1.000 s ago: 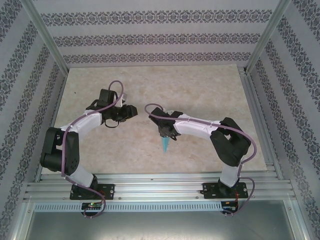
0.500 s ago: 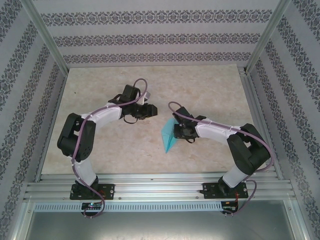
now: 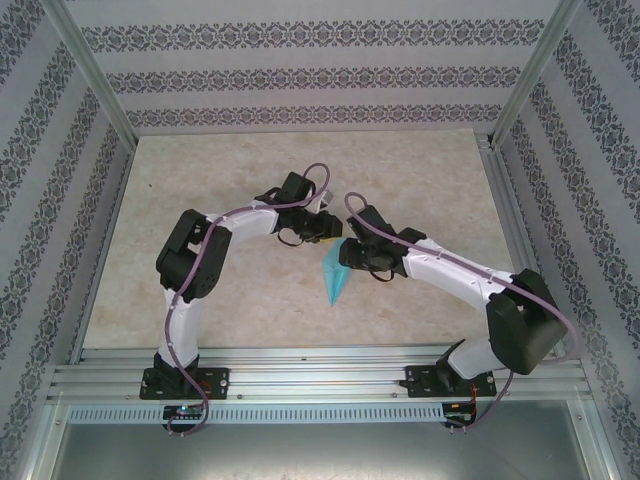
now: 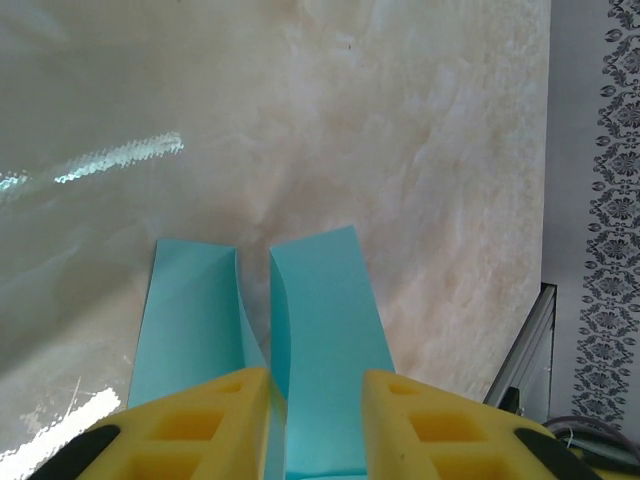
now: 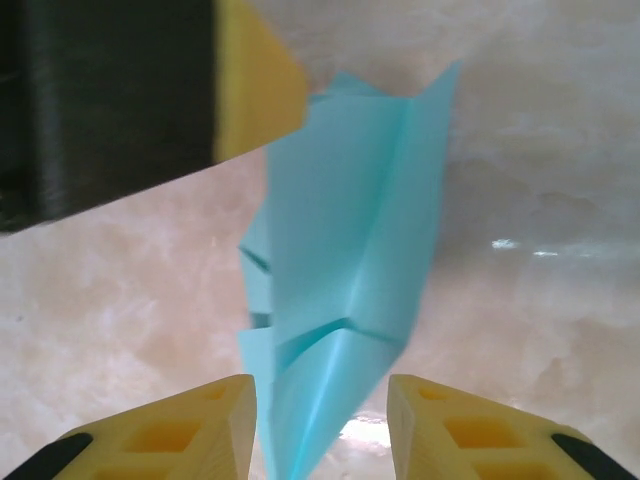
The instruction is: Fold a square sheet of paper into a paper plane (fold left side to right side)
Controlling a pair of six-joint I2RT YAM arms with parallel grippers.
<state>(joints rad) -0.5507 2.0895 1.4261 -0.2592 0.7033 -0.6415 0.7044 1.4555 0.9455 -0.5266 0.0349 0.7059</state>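
**A:** Left pincer?

**B:** Yellow fingers stand apart. One turquoise wing of the paper plane runs up through the gap. The other wing passes behind the left-hand finger. Pinched or merely straddled: cannot tell.

**A:** Right pincer?

**B:** Also parted. The plane's layered end sits between the fingers and nearly fills the gap. Whether the pads touch the paper: cannot tell.

**A:** The plane itself?

**B:** A narrow dart in plain turquoise, with one sharp long crease and small overlapping flaps near the right pincer. From overhead it sits between the two pincers over the middle of the desk. Its point faces the near edge and its wide end is up at the wrists. Lifted or touching the desk: hard to judge.

**A:** Surroundings, obstructions?

**B:** The desk is pale and marbled, with glare streaks. In the right wrist view a finger of the left pincer crosses the upper left, against the plane's wide end and covering a corner of it. Patterned wallpaper on three sides. Aluminium rail along the near edge, carrying both arm bases.
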